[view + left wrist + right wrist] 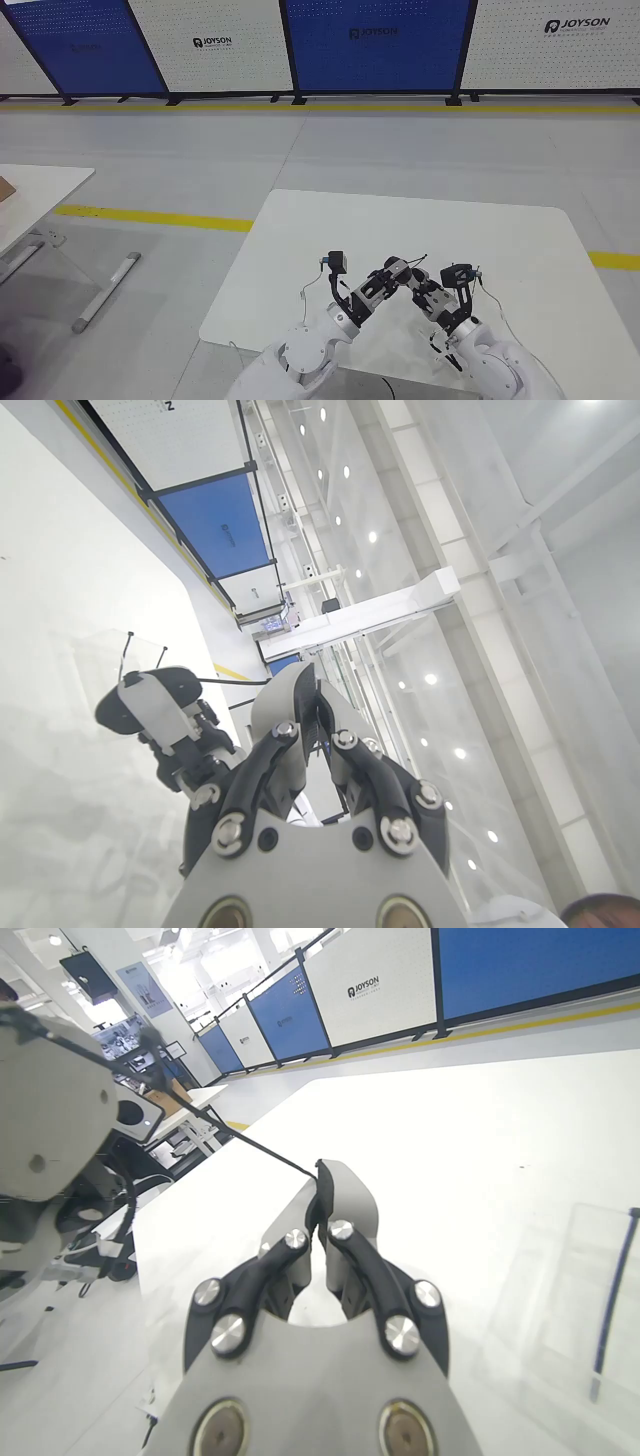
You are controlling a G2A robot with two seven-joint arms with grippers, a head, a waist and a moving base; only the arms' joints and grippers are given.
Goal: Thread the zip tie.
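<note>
- Top view: the left gripper [398,270] and the right gripper [418,283] are seen tip to tip above the table [520,240], close to its near edge and roughly midway along it. The zip tie [416,262] is made out as a thin black line at the place where the two meet, raised off the table.
- Left wrist view: the left gripper [311,700] is shown with its jaws pressed together, no gap being left between the dark pads. The zip tie [231,682] is stretched as a straight black strand from the right gripper [192,685] across to the side of the left gripper's finger. A clear tray [100,645] is seen lying on the table [75,550] beyond the right gripper, and the small black heads of ties can be made out on it.
- Right wrist view: the right gripper [320,1178] is shown closed narrowly, with one end of the zip tie [250,1143] pinched at its fingertips above the table [450,1128]. From there the strand is carried taut up to the left gripper [107,1060], where its far end is blurred. The clear tray [550,1288] is seen flat on the table beside the right gripper, and a spare tie [617,1288] is laid straight in it
</note>
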